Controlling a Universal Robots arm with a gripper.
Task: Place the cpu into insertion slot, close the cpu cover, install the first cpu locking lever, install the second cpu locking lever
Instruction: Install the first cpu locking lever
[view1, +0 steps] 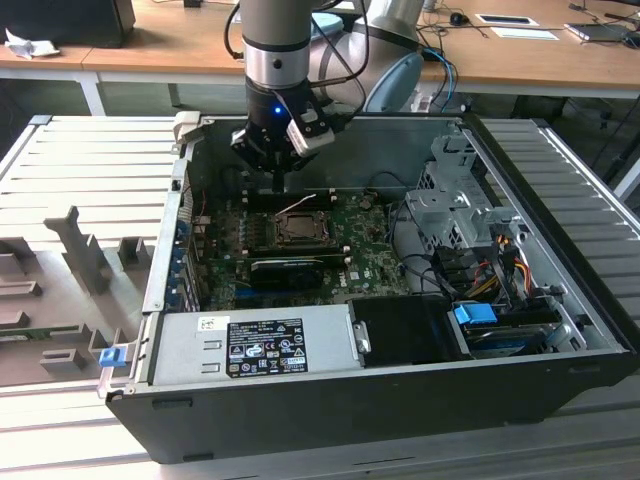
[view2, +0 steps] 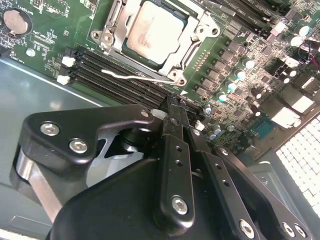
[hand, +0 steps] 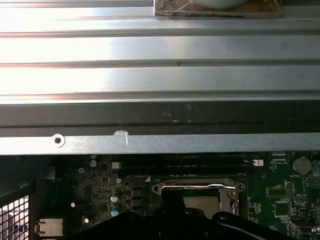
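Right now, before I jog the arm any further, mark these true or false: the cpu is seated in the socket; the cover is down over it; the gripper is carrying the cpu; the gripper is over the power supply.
1. The cpu sits in the insertion slot. True.
2. The cpu cover is down around the chip, whose face shows through its window. True.
3. The gripper is carrying the cpu. False: the chip lies in the socket, and the closed fingertips hold nothing.
4. The gripper hangs over the power supply. False: in the exterior view it is near the case's back wall, above the memory slots beside the socket.
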